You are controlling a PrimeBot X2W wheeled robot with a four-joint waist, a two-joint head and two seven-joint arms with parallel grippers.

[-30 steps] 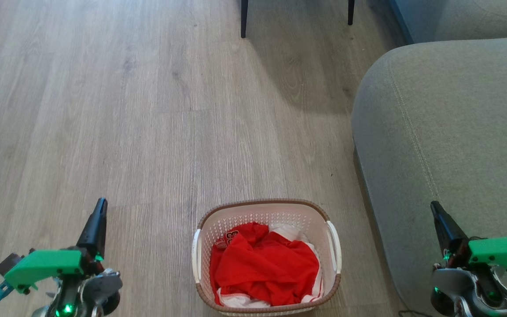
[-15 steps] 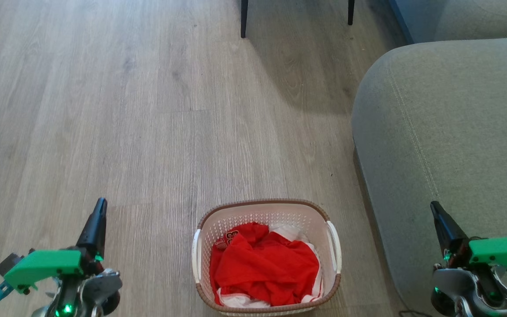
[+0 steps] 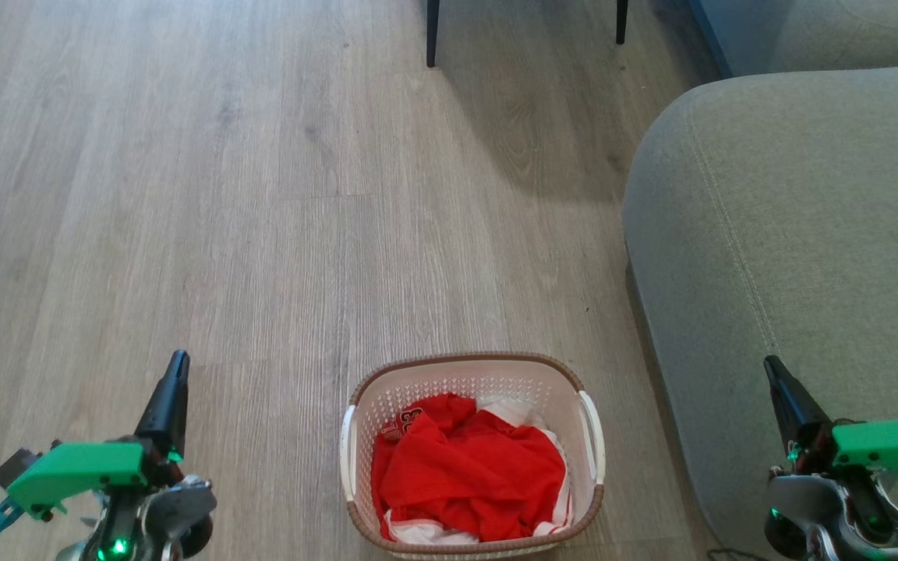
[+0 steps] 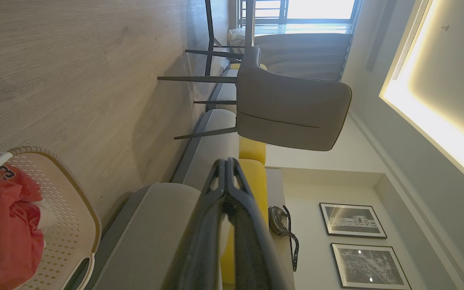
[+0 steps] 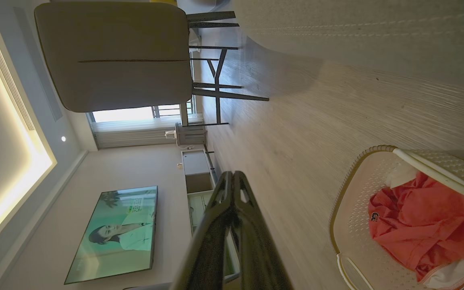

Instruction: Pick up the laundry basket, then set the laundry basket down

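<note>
laundry basket [image 3: 466, 383] near sofa [image 3: 792, 234] edge, open floor [image 3: 184, 195] left

Left gripper [image 3: 177, 365], dark two-finger, green wrist housing: low at lower left, fingers pressed together, pointing up and forward. Right gripper [image 3: 770, 368], same build: lower right, fingers together, angled slightly inward, holding nothing.

One basket [image 3: 468, 358] at lower centre of the head view, holding one heap of red-and-white clothes [image 3: 468, 475]. Two grippers: left gripper [image 3: 178, 360] at lower left, right gripper [image 3: 770, 365] at lower right. One sofa [image 3: 792, 234] at right. Two chair legs [image 3: 432, 31] at top centre. Left wrist view: one chair [image 4: 288, 104], two framed pictures [image 4: 353, 220] at lower right. Right wrist view: one television [image 5: 115, 233] at lower left.
</note>
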